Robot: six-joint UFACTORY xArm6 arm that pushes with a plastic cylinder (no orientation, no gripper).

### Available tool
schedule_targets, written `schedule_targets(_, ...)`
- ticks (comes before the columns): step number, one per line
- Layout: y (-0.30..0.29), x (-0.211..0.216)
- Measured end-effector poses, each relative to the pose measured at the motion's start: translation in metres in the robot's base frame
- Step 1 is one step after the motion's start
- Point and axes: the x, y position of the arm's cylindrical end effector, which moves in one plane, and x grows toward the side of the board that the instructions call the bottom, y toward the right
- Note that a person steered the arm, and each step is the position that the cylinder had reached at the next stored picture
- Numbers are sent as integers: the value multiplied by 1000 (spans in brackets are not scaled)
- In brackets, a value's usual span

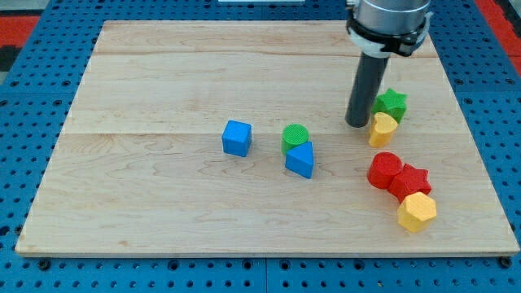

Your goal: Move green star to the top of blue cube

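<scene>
My tip point(357, 124) carries nothing; it stands at centre right of the frame, just left of the green star point(391, 102). The blue cube point(237, 137) lies well left. Judgement: I stand on the wrong side for a leftward push.

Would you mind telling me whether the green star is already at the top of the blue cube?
No, the green star sits far toward the view's right of the blue cube, beside my tip.

Bright, even light, soft short shadows, sharp focus throughout
</scene>
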Motion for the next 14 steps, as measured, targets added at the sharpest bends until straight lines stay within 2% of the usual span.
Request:
schedule_targets(1, 33, 14)
schedule_targets(2, 38, 55)
schedule_targets(4, 48, 14)
schedule_targets(9, 55, 16)
schedule_targets(10, 76, 8)
schedule_targets(11, 50, -18)
schedule_targets(12, -30, -58)
schedule_targets(14, 27, -62)
